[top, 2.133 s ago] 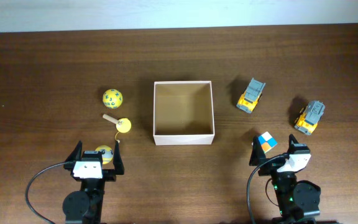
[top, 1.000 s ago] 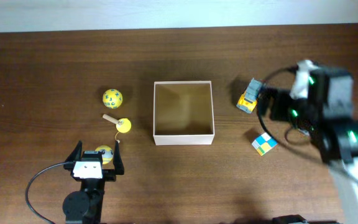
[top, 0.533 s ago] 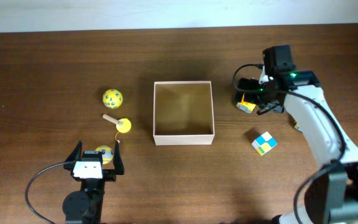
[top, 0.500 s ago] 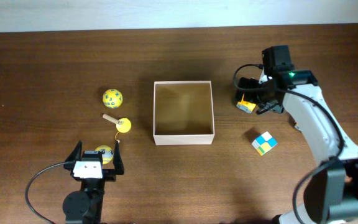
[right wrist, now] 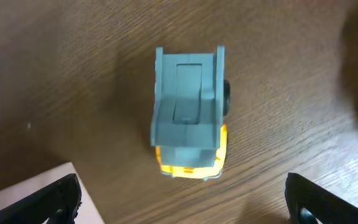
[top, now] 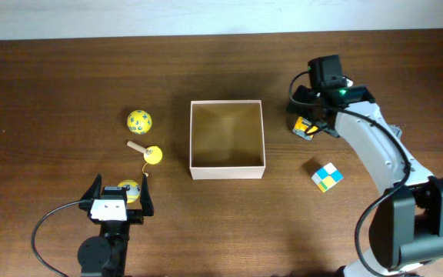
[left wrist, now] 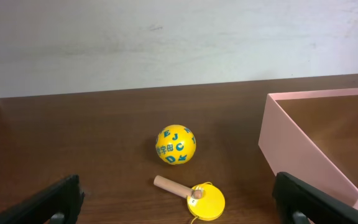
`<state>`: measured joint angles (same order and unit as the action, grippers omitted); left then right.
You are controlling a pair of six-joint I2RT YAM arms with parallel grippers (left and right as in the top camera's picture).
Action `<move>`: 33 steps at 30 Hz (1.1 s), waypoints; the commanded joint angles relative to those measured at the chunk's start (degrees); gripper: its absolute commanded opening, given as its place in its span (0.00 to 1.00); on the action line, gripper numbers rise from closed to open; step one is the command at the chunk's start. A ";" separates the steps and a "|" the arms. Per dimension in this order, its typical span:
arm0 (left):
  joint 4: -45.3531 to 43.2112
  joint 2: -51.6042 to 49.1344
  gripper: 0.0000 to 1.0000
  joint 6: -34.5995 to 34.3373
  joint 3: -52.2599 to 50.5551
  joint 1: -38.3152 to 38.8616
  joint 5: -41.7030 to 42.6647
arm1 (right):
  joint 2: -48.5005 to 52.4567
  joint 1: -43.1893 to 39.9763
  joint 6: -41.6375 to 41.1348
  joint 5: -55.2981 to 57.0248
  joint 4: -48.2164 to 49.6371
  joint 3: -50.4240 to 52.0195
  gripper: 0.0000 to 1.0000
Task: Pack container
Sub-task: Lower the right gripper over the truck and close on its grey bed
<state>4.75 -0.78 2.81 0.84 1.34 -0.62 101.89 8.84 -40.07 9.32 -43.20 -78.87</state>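
The container (top: 227,171), a shallow square box with white walls and a tan inside, sits mid-table with nothing in it. My right gripper (top: 308,117) hangs open just right of it, over a yellow and grey toy truck (top: 304,129). In the right wrist view the truck (right wrist: 188,115) lies on the wood ahead of my right gripper (right wrist: 182,208), whose black fingertips stand wide on either side without touching it. My left gripper (top: 118,201) rests open at the front left, over a yellow ball (top: 128,187).
A yellow lettered ball (top: 138,120) and a yellow disc with a wooden peg (top: 152,155) lie left of the container; the left wrist view shows the ball (left wrist: 176,145), the disc (left wrist: 205,202) and the container's wall (left wrist: 303,158). A blue, white and yellow cube (top: 327,176) lies front right.
My right arm swung from the front right of the table out over the truck beside the container, then edged a little left. The left arm and toys have not moved.
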 commanded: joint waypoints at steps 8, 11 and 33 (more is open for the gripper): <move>0.04 0.48 0.99 0.94 -0.31 -0.35 0.46 | 5.68 1.49 -8.22 4.98 1.36 -0.81 0.99; 0.04 0.48 0.99 0.94 -0.31 -0.35 0.46 | 7.87 1.49 -5.73 4.85 2.93 -0.81 0.99; 0.04 0.48 0.99 0.92 -0.31 -0.35 0.44 | 11.54 -0.98 4.39 9.18 7.30 -0.81 0.99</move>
<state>4.75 -0.78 2.81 0.84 1.34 -0.62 112.79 7.86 -38.85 17.72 -36.16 -78.87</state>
